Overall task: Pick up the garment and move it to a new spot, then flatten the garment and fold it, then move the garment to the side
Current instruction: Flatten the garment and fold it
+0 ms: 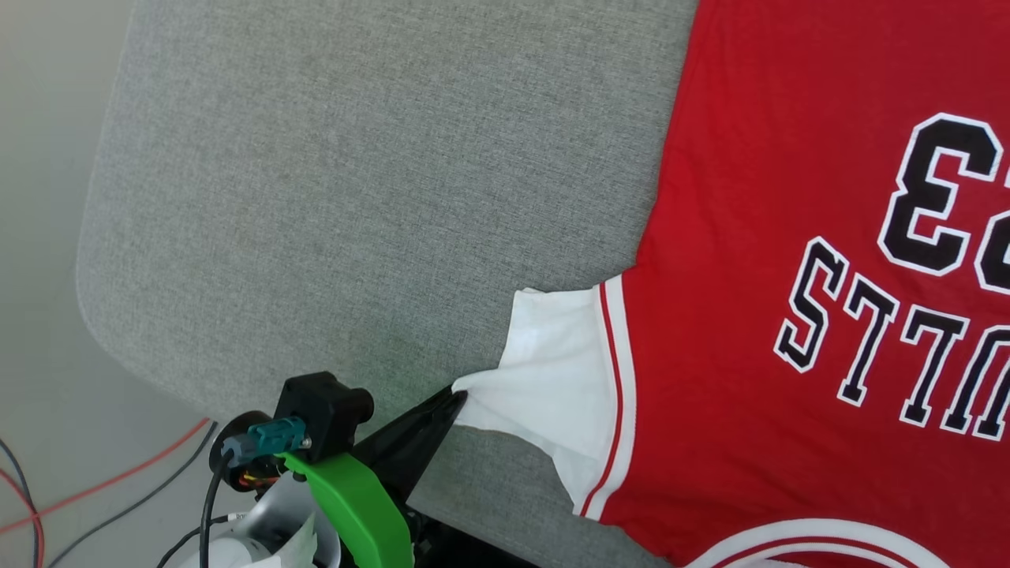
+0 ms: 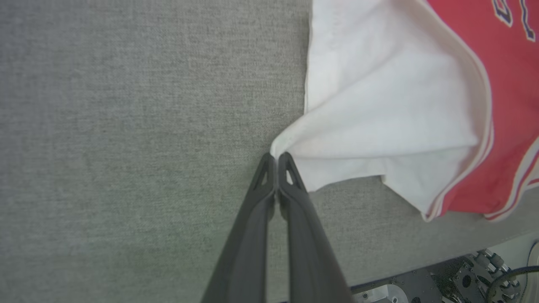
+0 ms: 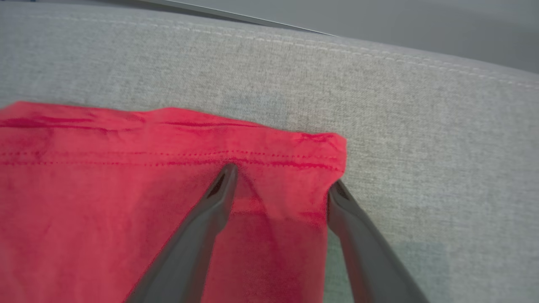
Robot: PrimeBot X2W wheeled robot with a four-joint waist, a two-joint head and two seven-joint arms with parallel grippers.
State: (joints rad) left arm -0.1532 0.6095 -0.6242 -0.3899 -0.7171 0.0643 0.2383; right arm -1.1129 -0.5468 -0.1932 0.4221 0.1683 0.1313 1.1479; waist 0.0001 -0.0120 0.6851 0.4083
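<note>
The garment (image 1: 757,237) is a red jersey with navy lettering, lying front up on the right of the grey padded surface (image 1: 355,197). Its white sleeve (image 1: 556,371) is drawn out to a point. My left gripper (image 1: 456,398) is shut on that sleeve corner. In the left wrist view the two fingers meet at the left gripper's tip (image 2: 276,158), pinching the sleeve (image 2: 379,105). My right gripper (image 3: 283,179) stands open over a corner of the garment's red hem (image 3: 261,143). One finger rests on the cloth and the other sits at its side edge.
The grey surface has a rounded corner at the left (image 1: 95,300). Red and dark cables (image 1: 118,481) lie on the floor beyond it. Bare grey fabric stretches left of the garment. Robot hardware (image 2: 471,282) shows under the surface's near edge.
</note>
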